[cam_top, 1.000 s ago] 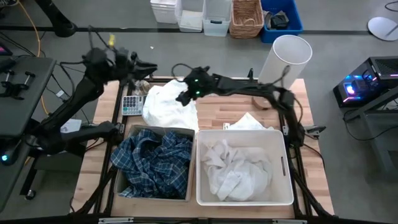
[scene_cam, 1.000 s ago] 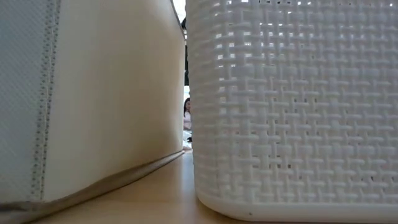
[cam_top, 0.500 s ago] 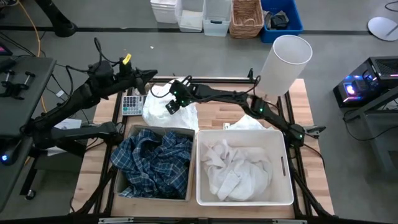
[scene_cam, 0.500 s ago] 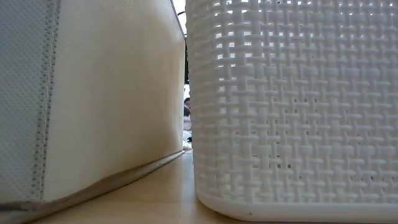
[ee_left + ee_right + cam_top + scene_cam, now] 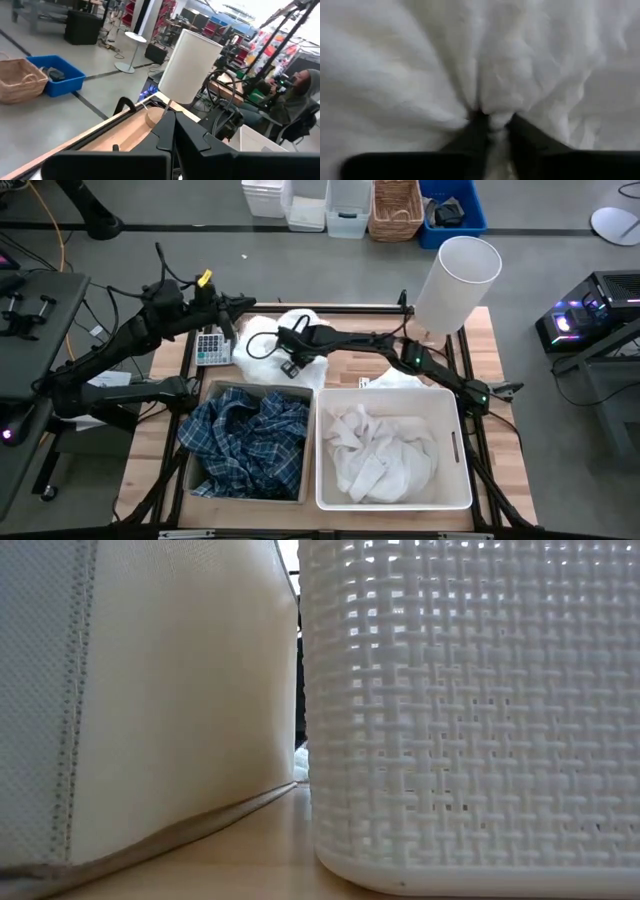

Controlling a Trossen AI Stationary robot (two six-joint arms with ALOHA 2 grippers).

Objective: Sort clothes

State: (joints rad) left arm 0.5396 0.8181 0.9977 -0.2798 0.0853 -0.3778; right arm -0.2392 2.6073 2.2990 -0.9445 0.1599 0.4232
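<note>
A pile of white clothes lies on the table's far left part. My right gripper reaches into it from the right and is shut on white cloth, which fills the right wrist view. My left gripper is shut on nothing and hovers above the table's far left corner; in the left wrist view its fingers point level toward the lampshade. A blue-and-white plaid shirt lies in the fabric bin. White garments fill the white plastic bin. Another white garment lies behind that bin. My right gripper pinches a raised fold of the white cloth between its two fingers. Creases run out from the pinch in all directions. The fingers come at the pile from above, slanting in from the table's right. The rest of the garment lies on the table.
A calculator lies at the far left beside the pile. The white lampshade stands at the far right corner. In the low view the fabric bin's wall and the woven plastic bin block almost everything. Bare wood shows beside the pile.
My right gripper has come down into the white pile from just above it; the cloth now bunches around its fingers. My left gripper has dropped slightly and come to rest above the far left corner.
</note>
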